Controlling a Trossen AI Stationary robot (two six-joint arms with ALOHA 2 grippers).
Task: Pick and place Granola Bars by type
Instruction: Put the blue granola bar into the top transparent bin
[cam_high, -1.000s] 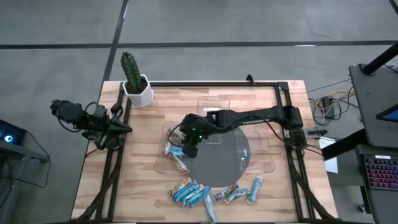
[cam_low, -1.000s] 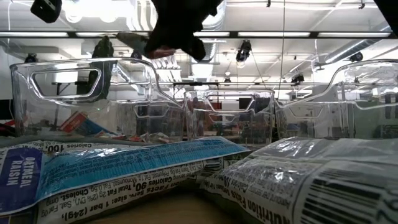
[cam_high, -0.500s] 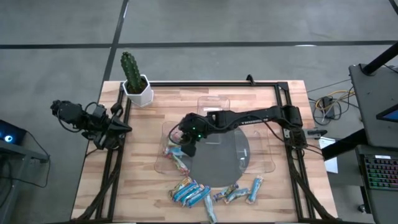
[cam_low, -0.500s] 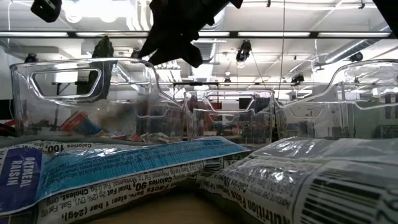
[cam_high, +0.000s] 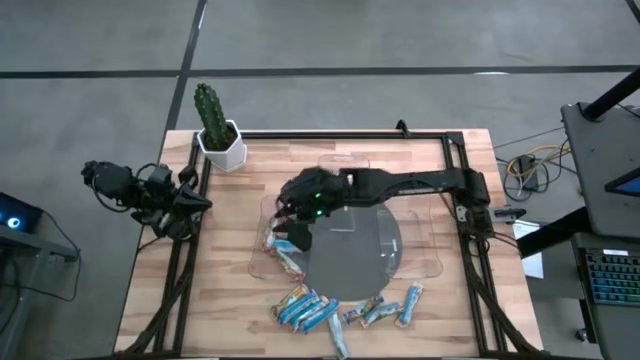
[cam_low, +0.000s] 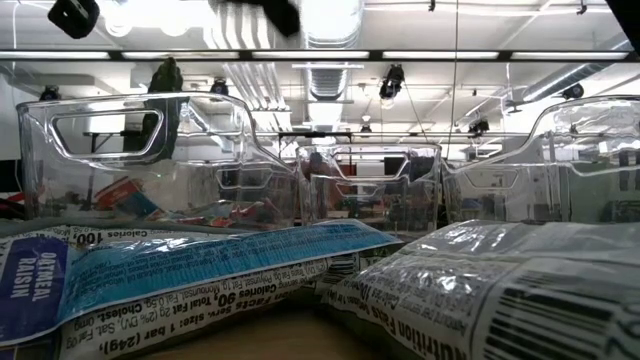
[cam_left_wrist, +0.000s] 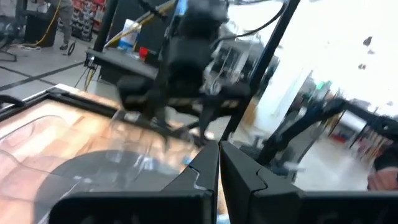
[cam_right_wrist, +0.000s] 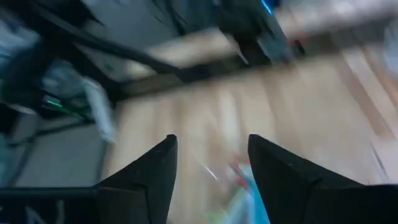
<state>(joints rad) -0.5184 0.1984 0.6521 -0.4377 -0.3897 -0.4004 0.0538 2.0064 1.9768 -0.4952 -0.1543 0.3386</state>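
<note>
Where spread right fingers (cam_right_wrist: 208, 177) hover, bars (cam_high: 283, 250) in clear tray (cam_high: 262, 262); cactus (cam_high: 208, 108) beside left fingers (cam_left_wrist: 219, 180), pressed together.

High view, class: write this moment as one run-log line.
right gripper: open, empty, above left clear tray | bars in tray | loose granola bars: near front edge | left gripper: shut, parked at table's left edge

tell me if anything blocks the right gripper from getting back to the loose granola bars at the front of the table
Nothing visible does. The right gripper hangs open over the left clear tray, and the loose granola bars lie in the open along the table's front edge, with only bare wood and the grey mat between. The left gripper waits shut over the table's left edge.
</note>
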